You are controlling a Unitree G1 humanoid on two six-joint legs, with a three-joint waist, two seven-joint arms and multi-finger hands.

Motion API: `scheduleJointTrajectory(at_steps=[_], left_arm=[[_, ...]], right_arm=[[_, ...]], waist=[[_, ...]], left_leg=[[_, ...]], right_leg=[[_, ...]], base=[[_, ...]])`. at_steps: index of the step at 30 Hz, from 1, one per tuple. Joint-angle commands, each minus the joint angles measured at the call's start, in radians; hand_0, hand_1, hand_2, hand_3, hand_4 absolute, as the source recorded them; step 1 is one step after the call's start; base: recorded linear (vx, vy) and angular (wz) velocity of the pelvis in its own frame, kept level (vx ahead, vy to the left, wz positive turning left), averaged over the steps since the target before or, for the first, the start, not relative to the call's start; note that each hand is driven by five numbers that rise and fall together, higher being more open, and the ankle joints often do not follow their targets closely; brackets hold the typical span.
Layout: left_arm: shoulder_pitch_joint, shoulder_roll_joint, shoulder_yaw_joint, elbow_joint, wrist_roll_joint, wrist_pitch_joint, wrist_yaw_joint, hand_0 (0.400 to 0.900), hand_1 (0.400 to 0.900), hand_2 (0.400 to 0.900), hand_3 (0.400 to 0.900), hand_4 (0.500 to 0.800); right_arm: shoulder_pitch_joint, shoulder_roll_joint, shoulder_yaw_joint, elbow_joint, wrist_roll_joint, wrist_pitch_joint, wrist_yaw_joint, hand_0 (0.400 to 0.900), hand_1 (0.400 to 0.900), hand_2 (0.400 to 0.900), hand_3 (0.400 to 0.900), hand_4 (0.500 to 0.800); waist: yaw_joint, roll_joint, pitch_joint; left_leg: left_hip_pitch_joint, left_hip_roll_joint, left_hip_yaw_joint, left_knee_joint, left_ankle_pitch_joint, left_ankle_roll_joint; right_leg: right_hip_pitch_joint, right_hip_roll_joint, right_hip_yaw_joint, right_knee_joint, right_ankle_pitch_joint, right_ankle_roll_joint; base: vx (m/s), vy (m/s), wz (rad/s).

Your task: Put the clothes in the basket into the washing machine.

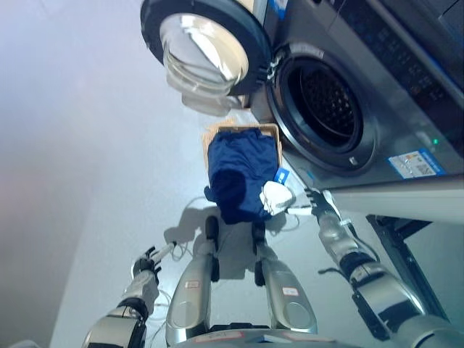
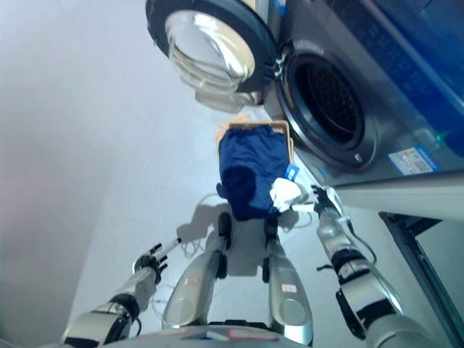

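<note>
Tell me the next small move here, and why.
Probably reach the right hand a little further left onto the dark blue clothes heaped in the tan wicker basket: it sits at their edge by a white cloth, and the grey washing machine's round door already stands open.

No legible text, washing machine [image 1: 377, 87] bears a blue-and-white label [image 1: 415, 164], print too small to read

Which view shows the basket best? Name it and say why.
The left eye view: the basket's tan rim shows along the far edge and right side above the blue clothes heaped in it. The right eye view shows the same basket, but only a thinner strip of rim beside the washing machine.
</note>
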Motion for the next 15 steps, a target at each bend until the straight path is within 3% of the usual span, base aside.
scheduleJointTrajectory(at_steps=[1, 7, 11, 12, 15], left_arm=[[0.023, 0.019, -0.045, -0.009, -0.040, -0.039, 0.041, 0.900, 0.900, 0.900, 0.900, 0.800], [-0.035, 0.012, -0.086, -0.057, -0.082, -0.069, 0.069, 0.900, 0.900, 0.900, 0.900, 0.800], [-0.069, 0.012, -0.103, -0.087, -0.105, -0.086, 0.101, 0.900, 0.900, 0.900, 0.900, 0.800], [-0.090, 0.006, -0.113, -0.106, -0.111, -0.098, 0.121, 0.900, 0.900, 0.900, 0.900, 0.800], [-0.083, 0.004, -0.116, -0.162, -0.124, -0.118, 0.141, 0.900, 0.900, 0.900, 0.900, 0.800]], right_arm=[[-0.007, 0.021, 0.055, -0.061, -0.068, -0.022, -0.032, 0.900, 0.900, 0.900, 0.900, 0.800], [-0.107, 0.049, 0.153, -0.043, -0.202, -0.007, -0.087, 0.900, 0.900, 0.900, 0.900, 0.800], [-0.144, 0.050, 0.162, 0.010, -0.291, 0.035, -0.177, 0.900, 0.900, 0.900, 0.900, 0.800], [-0.160, 0.051, 0.157, 0.056, -0.357, 0.066, -0.250, 0.900, 0.900, 0.900, 0.900, 0.800], [-0.169, 0.036, 0.142, 0.047, -0.424, 0.098, -0.331, 0.900, 0.900, 0.900, 0.900, 0.800]], waist=[[0.008, 0.000, -0.033], [0.010, 0.016, 0.021], [0.008, 0.024, 0.042], [0.009, 0.034, 0.053], [0.012, 0.048, 0.054]], left_leg=[[-0.063, -0.041, -0.006, 0.134, -0.112, -0.003], [-0.181, -0.052, -0.007, 0.229, -0.126, 0.000], [-0.262, -0.053, -0.005, 0.291, -0.137, -0.001], [-0.306, -0.055, -0.006, 0.322, -0.143, -0.001], [-0.359, -0.056, -0.006, 0.356, -0.150, -0.001]], right_leg=[[-0.107, -0.019, 0.019, 0.178, -0.112, 0.061], [-0.226, -0.025, 0.026, 0.270, -0.128, 0.059], [-0.306, -0.032, 0.028, 0.334, -0.136, 0.057], [-0.347, -0.039, 0.027, 0.364, -0.140, 0.056], [-0.402, -0.043, 0.030, 0.400, -0.144, 0.055]], base=[[-0.05, 0.002, 0.02], [-0.07, 0.013, 0.06], [-0.06, 0.013, 0.09], [-0.05, 0.009, 0.08], [-0.02, 0.004, 0.03]])
